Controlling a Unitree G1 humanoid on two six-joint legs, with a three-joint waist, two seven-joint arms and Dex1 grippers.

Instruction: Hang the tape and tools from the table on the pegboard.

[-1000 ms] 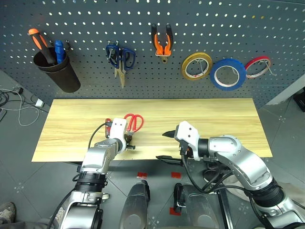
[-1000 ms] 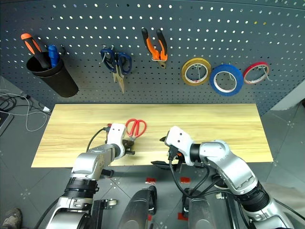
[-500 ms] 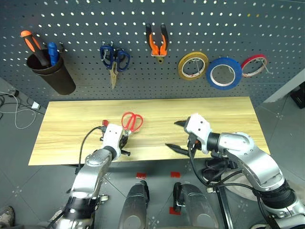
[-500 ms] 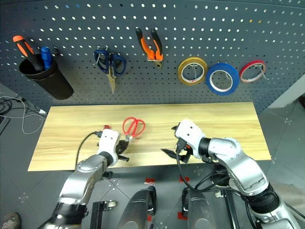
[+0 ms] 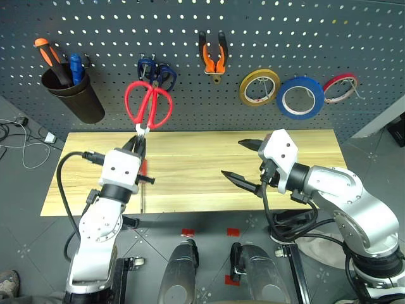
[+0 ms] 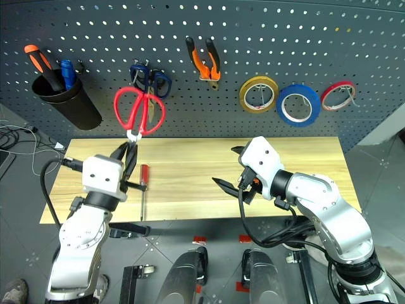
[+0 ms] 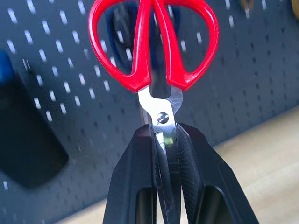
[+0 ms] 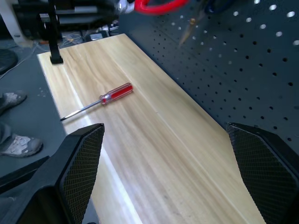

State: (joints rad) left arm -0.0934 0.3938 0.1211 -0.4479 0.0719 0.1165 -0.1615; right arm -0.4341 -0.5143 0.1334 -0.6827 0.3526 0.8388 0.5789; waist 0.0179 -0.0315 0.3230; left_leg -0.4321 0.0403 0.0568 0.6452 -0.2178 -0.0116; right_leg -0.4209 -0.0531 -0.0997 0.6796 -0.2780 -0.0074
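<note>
My left gripper (image 5: 138,148) is shut on the steel blades of the red-handled scissors (image 5: 149,106), held above the table (image 5: 190,171) with the handles upward in front of the pegboard (image 5: 190,25). In the left wrist view the scissors (image 7: 154,42) rise from between the fingers (image 7: 135,163). Just right of the left gripper, the red-handled screwdriver (image 6: 143,176) lies on the table. My right gripper (image 5: 243,162) hovers open and empty over the table's middle. The blue tape (image 5: 301,98) and the orange-and-black pliers (image 5: 214,57) hang on pegboard hooks.
Blue-handled scissors (image 5: 155,71) hang just behind the red scissors' handles. A dark cup (image 5: 73,95) with an orange and a blue screwdriver hangs at the pegboard's left. A yellow tape ring (image 5: 260,87) and a thin red one (image 5: 342,87) flank the blue tape.
My left gripper has lifted the red scissors off the table and turned them handles-up toward the pegboard. The screwdriver now lies uncovered. The right gripper rose a little, still open.
</note>
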